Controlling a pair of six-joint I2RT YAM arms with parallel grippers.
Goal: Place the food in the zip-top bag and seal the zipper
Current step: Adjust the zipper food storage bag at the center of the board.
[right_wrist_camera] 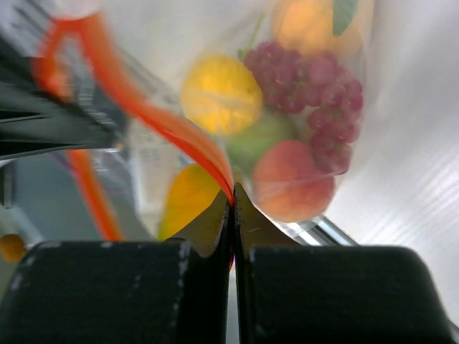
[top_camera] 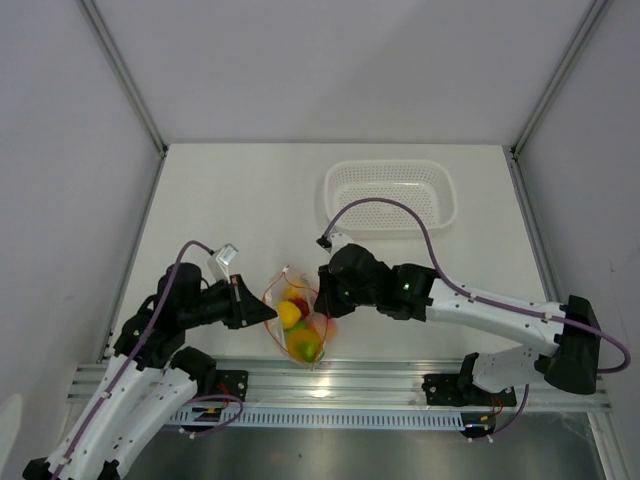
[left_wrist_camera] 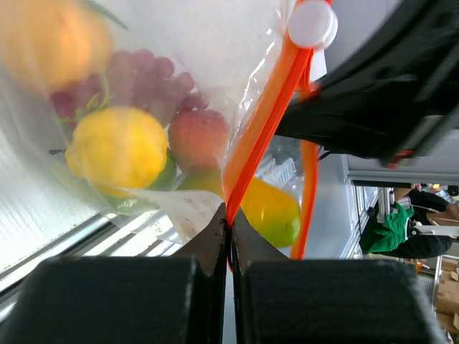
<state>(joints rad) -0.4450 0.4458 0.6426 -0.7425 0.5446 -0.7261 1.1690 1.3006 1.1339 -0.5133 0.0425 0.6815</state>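
The clear zip-top bag [top_camera: 298, 322] hangs between my two grippers near the table's front edge, with the food [top_camera: 298, 330] inside it. Through the plastic I see a yellow fruit [left_wrist_camera: 118, 147], a dark red grape bunch [left_wrist_camera: 136, 82], a peach [left_wrist_camera: 199, 137] and a yellow-green mango [left_wrist_camera: 271, 211]. My left gripper [left_wrist_camera: 229, 215] is shut on the red-orange zipper [left_wrist_camera: 262, 125] at the bag's left side. On the right side my right gripper [right_wrist_camera: 232, 197] is shut on the same zipper [right_wrist_camera: 183, 140]. A white slider tab [left_wrist_camera: 312, 24] sits at one end of the strip.
A white perforated basket [top_camera: 390, 196] stands at the back right of the table. A metal rail [top_camera: 330, 385] runs along the near edge under the bag. White walls close in the left, right and back sides.
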